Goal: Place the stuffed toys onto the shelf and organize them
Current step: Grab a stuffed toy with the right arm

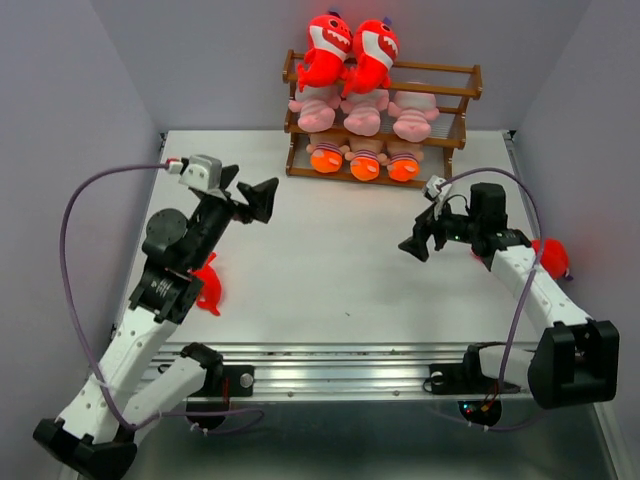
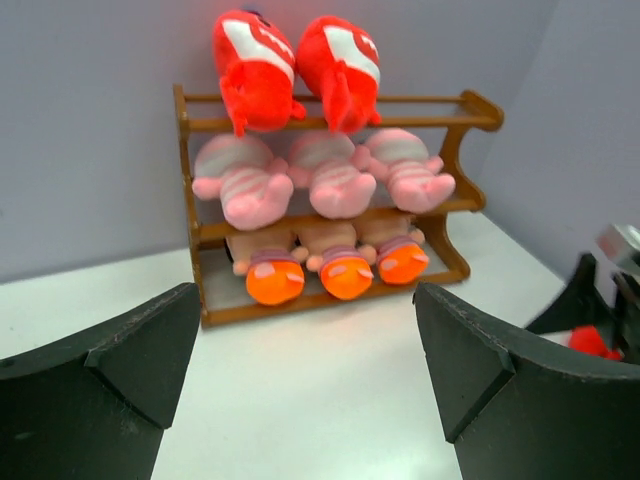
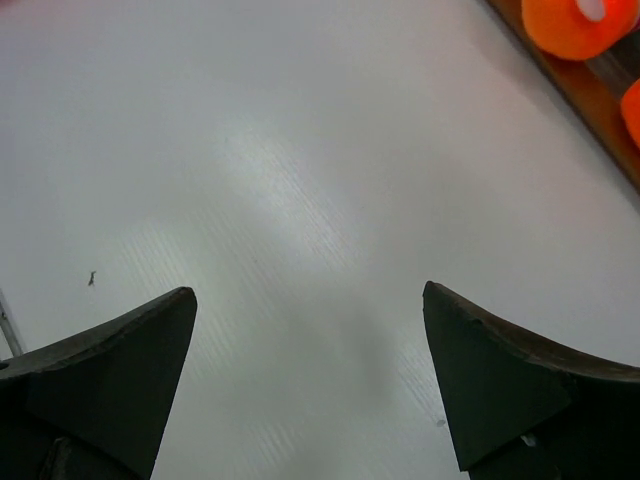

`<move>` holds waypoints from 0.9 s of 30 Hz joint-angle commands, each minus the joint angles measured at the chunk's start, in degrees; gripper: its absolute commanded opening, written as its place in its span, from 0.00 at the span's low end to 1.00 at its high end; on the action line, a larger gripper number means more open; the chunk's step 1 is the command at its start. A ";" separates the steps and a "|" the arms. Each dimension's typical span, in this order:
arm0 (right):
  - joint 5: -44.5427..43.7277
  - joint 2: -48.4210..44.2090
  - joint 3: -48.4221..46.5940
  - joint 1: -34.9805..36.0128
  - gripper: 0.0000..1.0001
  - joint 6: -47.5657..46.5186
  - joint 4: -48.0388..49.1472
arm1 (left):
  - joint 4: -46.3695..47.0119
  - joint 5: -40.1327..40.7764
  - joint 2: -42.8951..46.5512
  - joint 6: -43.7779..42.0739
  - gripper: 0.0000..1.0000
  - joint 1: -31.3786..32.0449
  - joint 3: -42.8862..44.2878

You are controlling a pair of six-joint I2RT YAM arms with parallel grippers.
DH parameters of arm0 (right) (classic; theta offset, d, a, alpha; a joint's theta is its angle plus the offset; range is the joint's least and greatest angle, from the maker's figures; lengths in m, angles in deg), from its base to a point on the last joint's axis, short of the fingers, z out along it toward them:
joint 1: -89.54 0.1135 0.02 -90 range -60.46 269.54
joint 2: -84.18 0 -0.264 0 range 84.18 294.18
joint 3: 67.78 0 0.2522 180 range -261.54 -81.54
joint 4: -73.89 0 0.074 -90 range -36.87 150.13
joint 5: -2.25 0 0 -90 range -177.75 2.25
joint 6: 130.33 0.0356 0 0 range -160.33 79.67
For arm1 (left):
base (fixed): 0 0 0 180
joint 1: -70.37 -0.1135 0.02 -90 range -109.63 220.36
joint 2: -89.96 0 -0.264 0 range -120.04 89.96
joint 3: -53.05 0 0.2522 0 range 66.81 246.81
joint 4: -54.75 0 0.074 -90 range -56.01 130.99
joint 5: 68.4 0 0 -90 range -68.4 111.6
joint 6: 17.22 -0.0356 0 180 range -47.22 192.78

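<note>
Overhead, the shelf (image 1: 474, 80) stands at the back of the table (image 1: 330, 290), by the wall, and eight stuffed toys sit on it. Its top tier carries two red sharks, the left top shark (image 1: 325, 50) and the right top shark (image 1: 373, 50), touching each other. Three pink striped animals fill the middle tier: the left pink toy (image 1: 315, 105), the middle pink toy (image 1: 365, 110) and the right pink toy (image 1: 413, 112). The bottom tier has three orange-footed dolls: the left doll (image 1: 325, 158), the middle doll (image 1: 365, 166) and the right doll (image 1: 403, 166). Two more sharks lie on the table, the near-left shark (image 1: 207, 285) partly hidden under the left arm and the far-right shark (image 1: 553, 258) behind the right forearm. That makes four sharks and ten toys in all. The left gripper (image 1: 262, 200) and the right gripper (image 1: 417, 245) hover well apart, each with its jaws spread and nothing between them.

From the left wrist, spread fingers (image 2: 120, 370) frame the shelf head-on, with the same two, three and three toys.

From the right wrist, parted fingers (image 3: 110, 370) hang over bare table. Two orange feet and the shelf's brown base show at the upper right; whose feet I cannot tell.
</note>
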 commanded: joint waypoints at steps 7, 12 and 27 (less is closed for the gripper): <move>-21.51 7.11 -18.28 -0.44 1.00 -17.21 -29.58 | -4.70 -6.49 21.03 0.52 0.99 -0.57 -23.84; -41.73 10.82 -22.01 -0.44 1.00 -25.22 -40.79 | -5.93 -6.75 25.61 -1.06 0.99 -0.49 -26.30; -63.73 15.56 -18.67 -18.35 1.00 -43.86 -39.31 | -8.22 -5.43 29.13 -0.80 0.99 -0.49 -26.92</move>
